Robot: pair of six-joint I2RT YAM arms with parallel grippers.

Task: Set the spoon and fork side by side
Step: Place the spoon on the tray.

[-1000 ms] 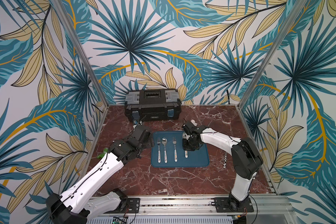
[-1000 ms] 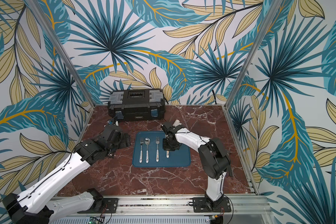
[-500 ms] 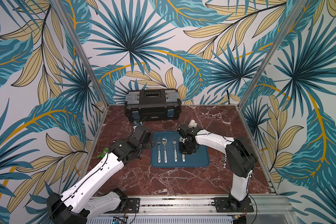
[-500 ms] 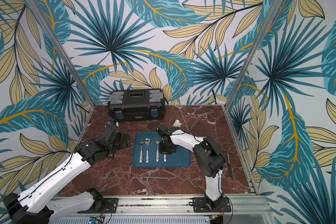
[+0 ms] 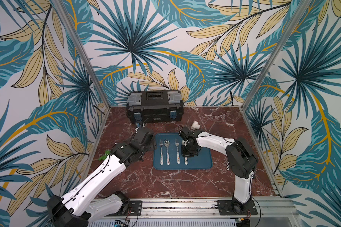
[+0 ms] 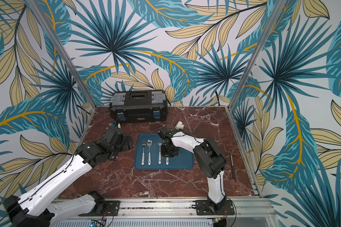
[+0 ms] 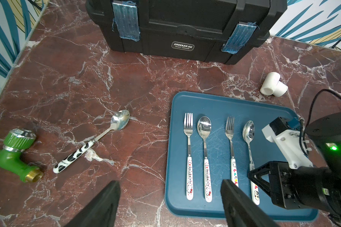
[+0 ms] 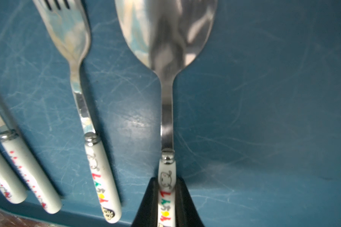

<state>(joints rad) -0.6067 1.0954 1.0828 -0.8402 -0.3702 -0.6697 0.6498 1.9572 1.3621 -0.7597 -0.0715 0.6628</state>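
Right gripper (image 8: 166, 189) clamped on spoon (image 8: 165, 39) handle, spoon parallel just beside matching fork (image 8: 75, 49) on tray (image 8: 264, 98), presumably for pairing; left gripper (image 7: 169, 181) jaws apart, empty.

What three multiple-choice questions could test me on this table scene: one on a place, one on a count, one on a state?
1. How many pieces of cutlery lie on the dark blue plastic tray?
A) two B) four C) six

2. Where is the cow-patterned steel spoon?
A) on the tray B) standing in a cup C) on the red marble tabletop, beside the tray

3. What state is the right tool in?
A) shut on the white-handled steel spoon B) wide open C) gripping the tray's rim

Answers:
1 B: four pieces lie there in a row.
2 C: it rests on bare marble, apart from the tray.
3 A: its black fingers clamp that spoon's handle.
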